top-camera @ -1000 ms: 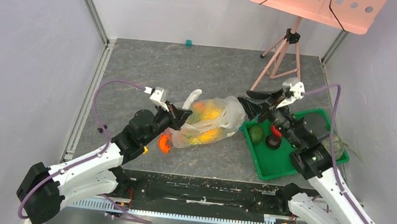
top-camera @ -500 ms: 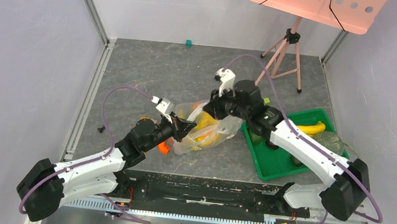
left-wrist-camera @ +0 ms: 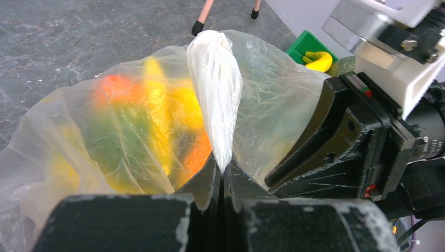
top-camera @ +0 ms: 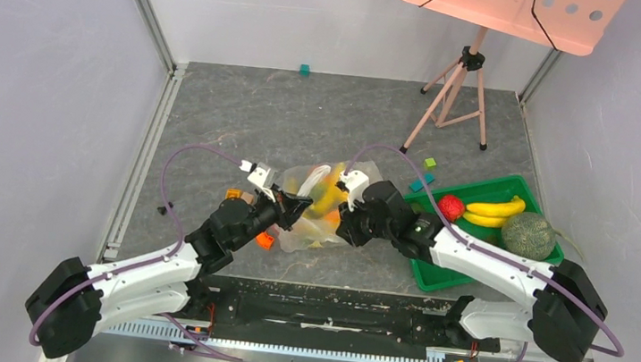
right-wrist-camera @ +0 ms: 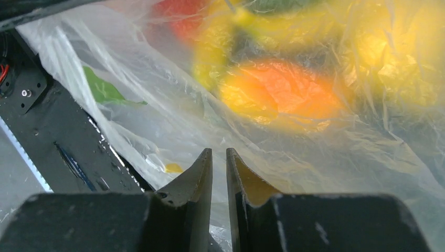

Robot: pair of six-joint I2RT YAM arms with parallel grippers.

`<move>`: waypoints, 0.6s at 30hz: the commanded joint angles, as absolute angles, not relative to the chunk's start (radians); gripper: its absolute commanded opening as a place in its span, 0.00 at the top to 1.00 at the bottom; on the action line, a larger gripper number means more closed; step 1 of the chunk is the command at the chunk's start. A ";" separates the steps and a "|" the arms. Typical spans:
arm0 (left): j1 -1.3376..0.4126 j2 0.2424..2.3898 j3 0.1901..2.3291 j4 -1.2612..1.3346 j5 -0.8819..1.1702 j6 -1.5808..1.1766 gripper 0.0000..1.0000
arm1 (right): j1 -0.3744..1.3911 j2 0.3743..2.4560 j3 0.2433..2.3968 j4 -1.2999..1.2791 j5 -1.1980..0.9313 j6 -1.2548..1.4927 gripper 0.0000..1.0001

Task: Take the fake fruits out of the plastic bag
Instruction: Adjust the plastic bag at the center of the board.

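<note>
The plastic bag [top-camera: 362, 178] lies mid-table with the fake fruits [top-camera: 329, 195] showing yellow and orange through its film. My left gripper [top-camera: 296, 205] is at the bag's left side. It is shut on a twisted handle loop [left-wrist-camera: 215, 68], pinched at the fingertips [left-wrist-camera: 222, 165]. My right gripper [top-camera: 343, 228] presses into the bag's near right side. Its jaws [right-wrist-camera: 219, 152] stand a narrow slit apart with bag film [right-wrist-camera: 173, 121] filling the slit. An orange fruit [right-wrist-camera: 283, 89] and yellow ones glow blurred behind the film. Orange, yellow and green fruits [left-wrist-camera: 113, 86] also show inside the bag [left-wrist-camera: 273, 100].
A green tray [top-camera: 432, 278] at the right holds a banana [top-camera: 494, 208], a red fruit [top-camera: 451, 206] and a netted melon [top-camera: 527, 234]. A tripod [top-camera: 457, 87] stands behind. Small blocks [top-camera: 429, 163] lie near the tray. An orange piece [top-camera: 264, 240] sits under my left arm.
My right arm swung from the tray to the bag, came down at its near right side, and its jaws narrowed onto the film. My left gripper kept hold of the handle.
</note>
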State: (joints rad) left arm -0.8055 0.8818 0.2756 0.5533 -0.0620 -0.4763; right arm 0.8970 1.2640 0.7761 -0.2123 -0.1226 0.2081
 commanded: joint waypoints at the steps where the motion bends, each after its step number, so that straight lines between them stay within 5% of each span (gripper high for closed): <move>1: -0.813 0.878 0.254 0.598 -0.091 -0.448 0.98 | 0.912 1.208 0.710 -0.116 -0.118 0.240 0.82; 18: -0.821 0.778 0.265 0.505 -0.068 -0.472 0.98 | 0.911 1.341 0.672 0.101 -0.037 0.298 0.76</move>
